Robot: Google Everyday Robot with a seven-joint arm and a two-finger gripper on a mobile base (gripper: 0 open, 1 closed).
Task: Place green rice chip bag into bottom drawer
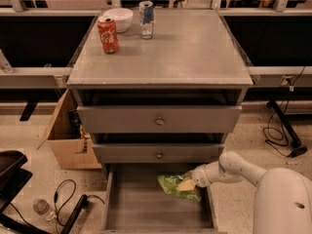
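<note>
While the arm point(235, 166) reaches in from the lower right of the frame, the gripper point(193, 180) sits low and right of centre, over the back right corner of the bottom drawer point(141, 209). It's letting go of the right end of the chip bag point(170, 183). The bag is green and crumpled, and its free end points toward frame left. It's inside the drawer outline, near the right wall, tucked close under the front of the middle drawer point(124, 153). Can't tell if its underside touches the drawer floor.

The bottom drawer is pulled fully out toward the lower edge of the frame, plain grey inside. The middle drawer and top drawer point(117, 119) are both closed, one round knob each.

The robot body point(285, 204) is a big white shell in the lower right corner.

At the upper left of the cabinet top point(190, 52) are a red soda can point(108, 34), a white bowl point(119, 18) just behind it and a silver-blue can point(146, 19) to its right, all upright.

On the floor left of the cabinet there's an open cardboard box point(66, 143). Black cables point(63, 195) and a small bottle point(41, 207) are at lower left. Another cable point(283, 129) is at the right edge.
</note>
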